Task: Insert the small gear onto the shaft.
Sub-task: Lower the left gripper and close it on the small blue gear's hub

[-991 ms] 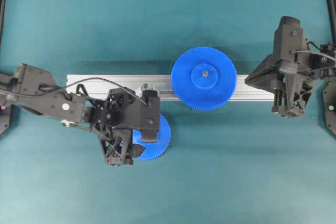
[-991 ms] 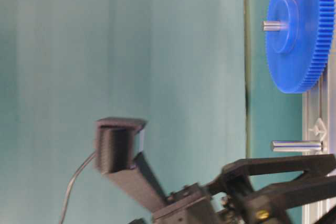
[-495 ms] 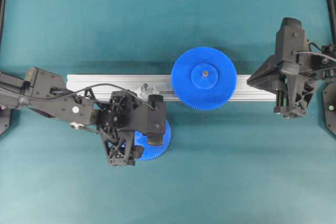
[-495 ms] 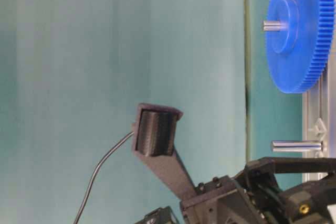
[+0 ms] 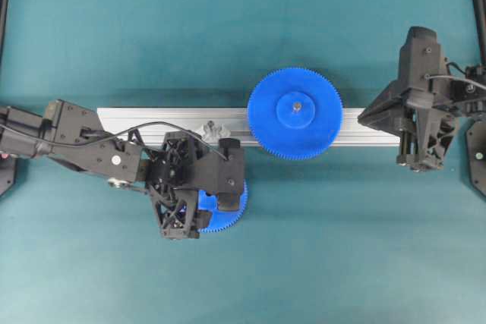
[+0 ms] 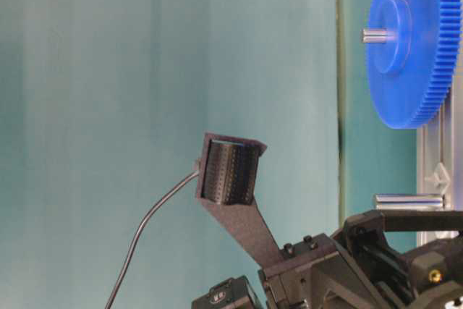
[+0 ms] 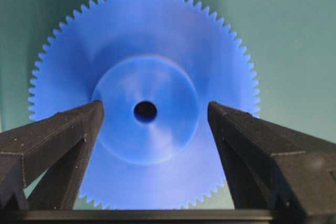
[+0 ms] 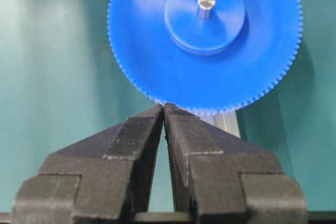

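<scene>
The small gear [image 7: 152, 40] lies flat on the green mat, its raised hub and centre hole facing my left wrist camera. My left gripper [image 7: 155, 106] is open, with one finger on each side of the hub and nothing pinched. From overhead, the left gripper [image 5: 203, 206] covers most of the small gear [image 5: 231, 214]. The shaft [image 5: 209, 128] stands bare on the rail just above it, and its grey pin [image 6: 407, 201] shows in the table-level view. My right gripper [image 8: 164, 106] is shut and empty, its tips [image 5: 361, 117] by the rail's right end.
A larger blue gear [image 5: 295, 114] sits on its own pin on the long aluminium rail [image 5: 137, 119], right of the shaft. It also fills much of the upper half of the right wrist view [image 8: 205, 51]. Green mat surrounds everything, and black frame posts stand at the side edges.
My left arm has shifted a little right and come down over the small gear, jaws still wide. The right arm has barely moved.
</scene>
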Controlling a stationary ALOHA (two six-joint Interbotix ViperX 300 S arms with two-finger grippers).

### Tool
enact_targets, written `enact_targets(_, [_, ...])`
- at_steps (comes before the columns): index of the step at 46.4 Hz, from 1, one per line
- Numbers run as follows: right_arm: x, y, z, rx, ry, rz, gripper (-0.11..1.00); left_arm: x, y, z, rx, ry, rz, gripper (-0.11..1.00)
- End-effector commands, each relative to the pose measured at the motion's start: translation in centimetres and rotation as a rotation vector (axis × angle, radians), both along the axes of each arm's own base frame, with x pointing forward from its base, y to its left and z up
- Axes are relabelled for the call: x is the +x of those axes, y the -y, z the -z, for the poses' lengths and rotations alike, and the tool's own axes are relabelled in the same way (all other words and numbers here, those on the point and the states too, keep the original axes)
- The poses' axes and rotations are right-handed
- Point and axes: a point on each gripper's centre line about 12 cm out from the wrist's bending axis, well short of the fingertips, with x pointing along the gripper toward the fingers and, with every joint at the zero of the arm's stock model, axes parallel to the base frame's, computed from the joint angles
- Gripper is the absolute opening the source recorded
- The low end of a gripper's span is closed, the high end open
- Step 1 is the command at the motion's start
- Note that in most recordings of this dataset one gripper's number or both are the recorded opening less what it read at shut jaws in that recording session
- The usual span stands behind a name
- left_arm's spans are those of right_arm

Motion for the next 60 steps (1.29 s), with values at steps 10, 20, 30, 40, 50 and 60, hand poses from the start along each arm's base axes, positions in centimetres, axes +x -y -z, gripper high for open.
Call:
enact_targets(10, [-0.1,0.0,-0.4,0.006,0.025,0.007,0.22,0.1,0.1,-0.2,0.004,-0.007,0.003,0.88])
enact_targets(20, [-0.3,0.0,-0.7,0.005,0.039,0.007,0.22,-0.4,0.0,0.0,0.027,-0.067,0.021,0.90])
enact_targets(30, [-0.3,0.0,-0.7,0.006,0.054,0.010,0.22,-0.3,0.0,-0.2,0.038,-0.072,0.038,0.90])
enact_targets(40, [-0.3,0.0,-0.6,0.005,0.054,0.009,0.22,-0.6,-0.3,-0.3,0.043,-0.107,0.031,0.91])
enact_targets(50, [-0.3,0.0,-0.6,0.003,0.054,0.007,0.22,-0.5,-1.2,-0.2,0.044,-0.115,0.011,0.90])
enact_targets(60, [-0.3,0.0,-0.6,0.005,0.054,0.008,0.22,-0.4,-2.3,-0.1,0.043,-0.119,-0.015,0.91])
